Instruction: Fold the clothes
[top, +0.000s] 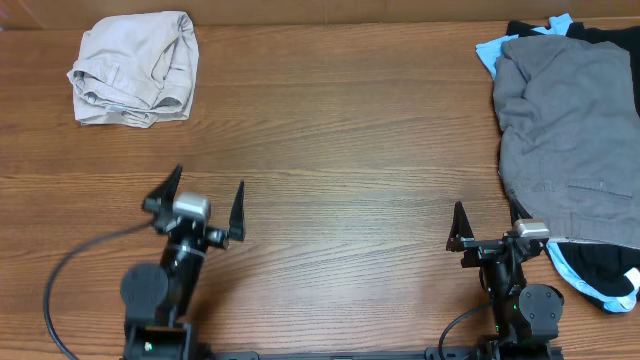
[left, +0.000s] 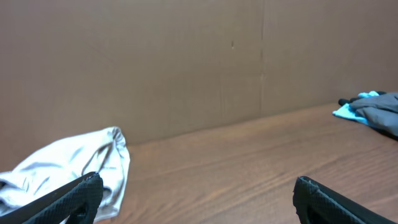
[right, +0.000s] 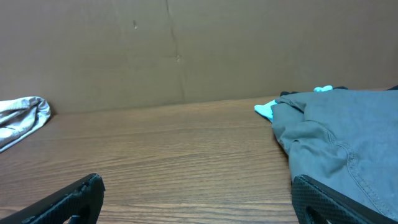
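Note:
Folded light beige shorts (top: 135, 68) lie at the table's far left; they also show in the left wrist view (left: 68, 158) and the right wrist view (right: 22, 118). Grey shorts (top: 570, 140) lie spread on top of a pile at the right, over a light-blue piece (top: 488, 50) and black pieces (top: 600, 268). My left gripper (top: 208, 182) is open and empty at the near left, apart from the beige shorts. My right gripper (top: 487, 215) is open and empty, its right finger close to the grey shorts' (right: 336, 130) near edge.
The wooden table (top: 350, 150) stretches bare between the two lots of clothes. A brown cardboard wall (left: 186, 62) stands along the far edge. A black cable (top: 70, 270) loops by the left arm's base.

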